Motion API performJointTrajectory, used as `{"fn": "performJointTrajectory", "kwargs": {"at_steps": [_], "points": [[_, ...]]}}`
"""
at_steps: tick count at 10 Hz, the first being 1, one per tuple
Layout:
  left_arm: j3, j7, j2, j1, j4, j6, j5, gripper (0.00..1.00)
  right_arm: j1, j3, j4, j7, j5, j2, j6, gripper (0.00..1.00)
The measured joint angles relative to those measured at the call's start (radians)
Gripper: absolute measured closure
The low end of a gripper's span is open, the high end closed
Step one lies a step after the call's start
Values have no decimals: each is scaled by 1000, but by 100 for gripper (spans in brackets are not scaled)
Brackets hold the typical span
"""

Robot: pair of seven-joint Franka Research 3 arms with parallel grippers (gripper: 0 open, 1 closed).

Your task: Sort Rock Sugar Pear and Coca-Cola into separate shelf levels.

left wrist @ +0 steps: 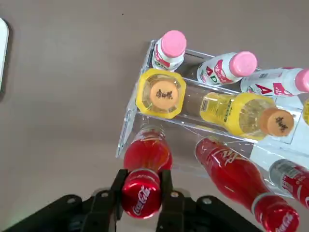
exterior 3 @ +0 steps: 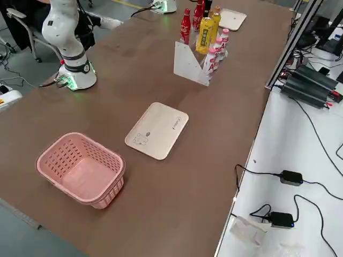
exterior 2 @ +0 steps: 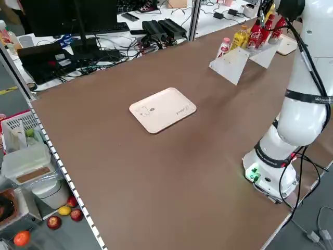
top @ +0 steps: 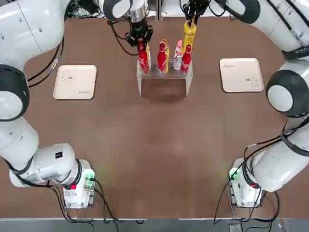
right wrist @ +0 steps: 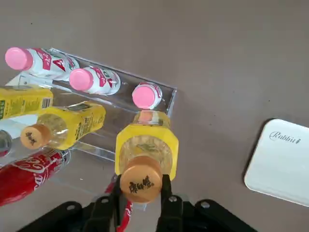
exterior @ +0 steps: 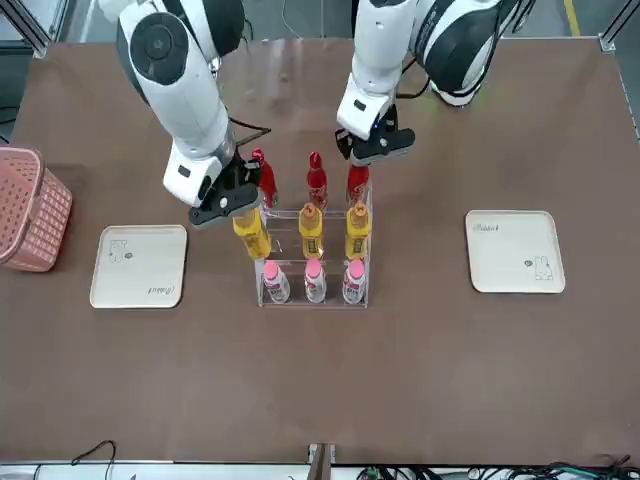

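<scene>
Pink-capped bottles (exterior: 313, 282) nearest camera, rack's front row. Left claw (left wrist: 141, 193) clamped on Coca-Cola (left wrist: 143, 181) at rack (exterior: 268, 215) back tier; right claw (right wrist: 142, 191) clamped on Rock Sugar Pear (right wrist: 145, 159) at rack's end. Step: seating both. Next: lower Rock Sugar Pear squarely into middle tier, release.

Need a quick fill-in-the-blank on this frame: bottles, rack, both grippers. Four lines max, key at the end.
1. The left gripper is shut on a bottle with a ____ cap.
2. The right gripper is shut on a Rock Sugar Pear bottle with an ____ cap.
3. The lowest tier of the clear rack holds ____ white-pink bottles.
4. One cream tray lies on each side of the rack; both are ____.

Missing words: red; orange; three; empty
</scene>
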Motion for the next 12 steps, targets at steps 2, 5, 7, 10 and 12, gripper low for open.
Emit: {"fn": "performJointTrajectory", "kwargs": {"at_steps": [2,5,7,10,12], "points": [[0,-25,3,-14,-19,28,13,68,1,10,-3,23,0,7,5,68],[1,-49,16,-27,-23,30,45,68,5,19,-37,50,0,12,31,68],[1,-49,16,-27,-23,31,46,66,9,21,-53,56,0,12,41,69],[1,-49,16,-26,-16,36,47,44,10,37,-137,58,-2,15,122,69],[3,-49,16,-22,-4,36,47,19,10,43,-159,58,-5,9,139,69]]}}
